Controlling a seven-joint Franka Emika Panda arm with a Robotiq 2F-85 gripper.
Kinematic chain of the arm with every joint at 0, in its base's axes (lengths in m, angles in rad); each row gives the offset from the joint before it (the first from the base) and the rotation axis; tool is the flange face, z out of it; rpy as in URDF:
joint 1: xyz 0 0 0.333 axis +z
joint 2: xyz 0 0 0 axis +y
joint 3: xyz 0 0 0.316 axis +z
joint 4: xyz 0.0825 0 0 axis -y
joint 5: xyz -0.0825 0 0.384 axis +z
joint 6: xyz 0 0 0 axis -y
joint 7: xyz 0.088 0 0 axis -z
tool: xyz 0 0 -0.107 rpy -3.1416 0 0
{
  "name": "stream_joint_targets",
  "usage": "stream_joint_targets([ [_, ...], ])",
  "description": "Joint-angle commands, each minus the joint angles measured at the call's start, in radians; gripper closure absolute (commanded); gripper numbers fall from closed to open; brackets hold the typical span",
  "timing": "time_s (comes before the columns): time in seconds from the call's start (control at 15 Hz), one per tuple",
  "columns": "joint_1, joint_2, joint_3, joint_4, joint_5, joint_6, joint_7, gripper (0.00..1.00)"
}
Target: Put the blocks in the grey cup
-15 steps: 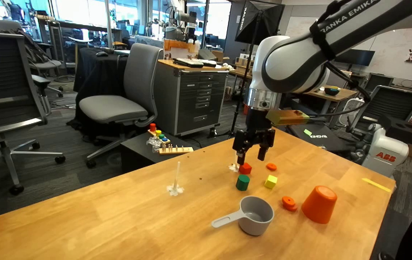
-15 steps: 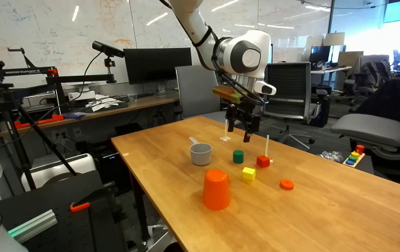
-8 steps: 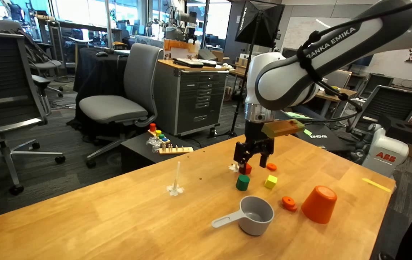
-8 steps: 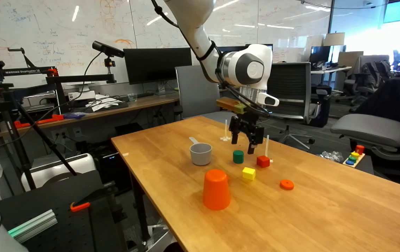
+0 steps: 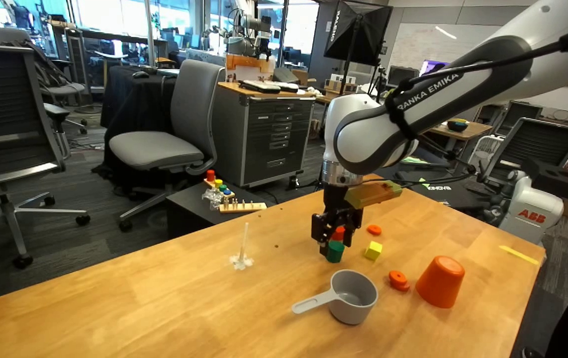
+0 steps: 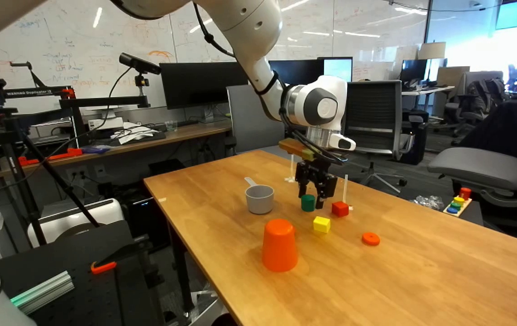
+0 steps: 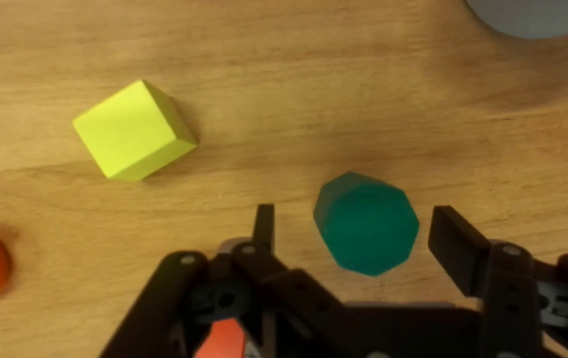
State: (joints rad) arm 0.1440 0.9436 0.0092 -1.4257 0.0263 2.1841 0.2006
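The green block (image 5: 334,253) stands upright on the table, also in an exterior view (image 6: 308,203) and the wrist view (image 7: 371,228). My gripper (image 5: 336,245) is open and low over it. In the wrist view my fingers (image 7: 353,223) are on either side of the green block, with gaps on both sides. The red block (image 6: 340,208) is just behind the gripper, partly hidden in the wrist view (image 7: 224,340). The yellow block (image 5: 373,250) lies apart, also in the wrist view (image 7: 130,132). The grey cup (image 5: 353,311) stands upright, handle out; its edge shows in the wrist view (image 7: 537,17).
An upturned orange cup (image 5: 440,281) stands near the grey cup. Orange discs (image 5: 398,280) lie between these cups, and another orange disc (image 6: 370,239) lies beyond the yellow block. Thin upright pegs (image 5: 244,243) are fixed to the table, one close behind the red block (image 6: 345,189).
My gripper has come down over the green block, staying open. The blocks and cups have not moved.
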Motion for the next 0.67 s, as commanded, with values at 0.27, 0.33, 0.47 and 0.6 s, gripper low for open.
stream_joint_targets([
  [0.27, -0.027, 0.002, 0.016, 0.056, 0.029, -0.029, -0.005, 0.82],
  [0.33, -0.04, -0.017, 0.027, 0.046, 0.049, -0.027, -0.009, 0.82],
  [0.47, -0.06, -0.072, 0.054, 0.014, 0.095, -0.012, -0.02, 0.82],
  [0.6, -0.068, -0.124, 0.081, -0.01, 0.137, -0.002, -0.03, 0.82],
])
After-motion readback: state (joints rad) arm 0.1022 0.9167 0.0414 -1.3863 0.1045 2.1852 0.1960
